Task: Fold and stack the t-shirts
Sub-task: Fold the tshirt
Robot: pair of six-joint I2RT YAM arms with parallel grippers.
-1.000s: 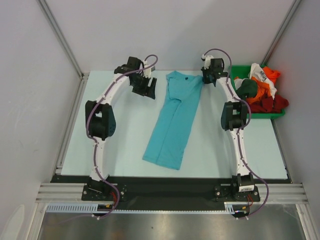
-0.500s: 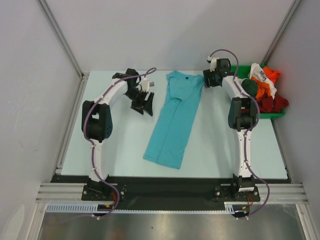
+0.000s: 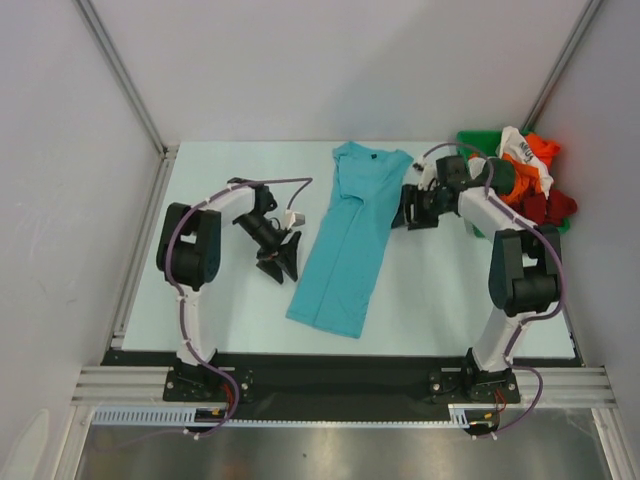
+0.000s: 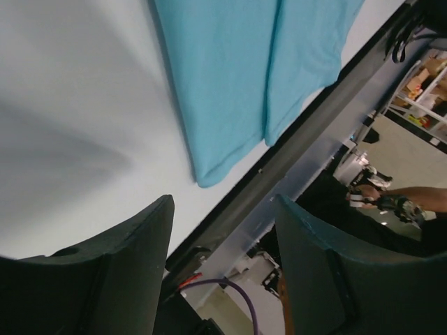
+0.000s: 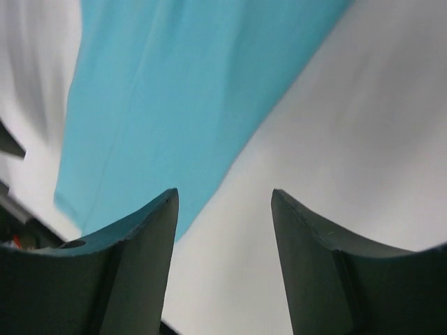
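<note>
A turquoise t-shirt (image 3: 350, 240) lies folded into a long narrow strip on the table, collar at the far end. My left gripper (image 3: 280, 262) hovers just left of its lower half, open and empty; in the left wrist view the shirt's hem (image 4: 230, 77) lies ahead of the left gripper (image 4: 223, 202). My right gripper (image 3: 408, 215) is beside the shirt's right edge, open with nothing in it; the right wrist view has the shirt (image 5: 181, 91) left of the right gripper (image 5: 223, 195). Orange (image 3: 541, 149), white (image 3: 521, 152), red (image 3: 545, 208) and dark green (image 3: 495, 178) t-shirts are heaped in the bin.
A green plastic bin (image 3: 468, 139) stands at the far right corner of the table, close behind my right arm. Grey walls close in the back and sides. The black front rail (image 3: 340, 372) runs along the near edge.
My right gripper has opened and drawn back from the shirt's far right corner to its right edge. The left gripper has moved nearer along the shirt's left side. The shirt lies unmoved.
</note>
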